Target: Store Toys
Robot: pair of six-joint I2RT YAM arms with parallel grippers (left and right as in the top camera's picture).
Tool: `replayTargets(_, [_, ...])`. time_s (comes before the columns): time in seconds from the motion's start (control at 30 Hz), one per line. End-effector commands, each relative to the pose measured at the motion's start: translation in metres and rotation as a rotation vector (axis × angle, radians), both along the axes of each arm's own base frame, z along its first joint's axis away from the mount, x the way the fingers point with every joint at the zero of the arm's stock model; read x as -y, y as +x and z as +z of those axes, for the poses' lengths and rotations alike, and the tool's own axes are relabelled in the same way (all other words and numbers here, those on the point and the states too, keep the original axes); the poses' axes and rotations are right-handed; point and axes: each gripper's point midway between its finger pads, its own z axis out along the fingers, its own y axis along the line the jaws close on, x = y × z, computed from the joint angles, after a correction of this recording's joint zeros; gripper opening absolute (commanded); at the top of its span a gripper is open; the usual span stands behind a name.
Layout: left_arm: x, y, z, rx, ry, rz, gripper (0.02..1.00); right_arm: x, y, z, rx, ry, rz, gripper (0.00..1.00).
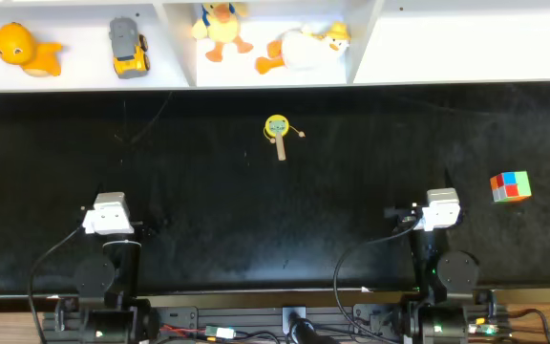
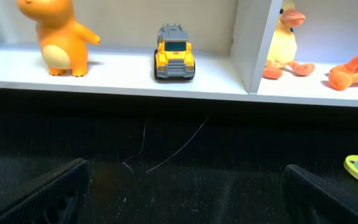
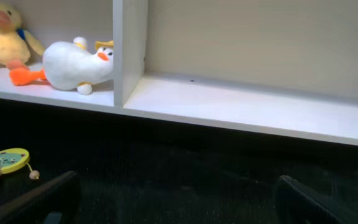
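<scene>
Shelf (image 1: 447, 53) at twelve o'clock holds four toys: orange figure (image 1: 22, 48), truck (image 1: 128, 48), yellow duck (image 1: 222, 29), white duck (image 1: 304, 48). Two lie on the table (image 1: 208, 210): seemingly a rattle (image 1: 277, 128) toward twelve, a cube (image 1: 510, 186) at three. Left gripper (image 2: 185, 199) and right gripper (image 3: 176, 202) gape, empty.

Your two black arms, white-capped at the wrists.
Your left arm (image 1: 113, 272) and right arm (image 1: 442, 272) are black and round-jointed, each with a white boxy wrist block (image 1: 110, 214). Black cables (image 1: 336, 277) loop from the bases. Your left claw (image 2: 185, 199) and right claw (image 3: 179, 199) have dark wedge-shaped fingers (image 2: 42, 193).
</scene>
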Motion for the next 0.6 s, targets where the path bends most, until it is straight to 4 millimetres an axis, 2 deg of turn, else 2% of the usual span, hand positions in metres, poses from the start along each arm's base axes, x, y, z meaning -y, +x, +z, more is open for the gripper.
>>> replayTargets(0.03, [0.000,0.000,0.000,0.004,0.021,-0.002,0.998,0.001,0.000,0.001,0.011,0.001,-0.005,0.993])
replayTargets(0.2, [0.000,0.000,0.000,0.004,0.021,-0.002,0.998,0.001,0.000,0.001,0.011,0.000,-0.004,0.996])
replayTargets(0.33, [0.000,0.000,0.000,0.004,0.021,-0.002,0.998,0.014,0.000,0.000,0.008,-0.006,-0.082,0.996])
replayTargets(0.6, [0.000,0.000,0.000,0.004,0.021,-0.002,0.998,0.013,0.000,0.000,0.008,-0.004,-0.073,0.996])
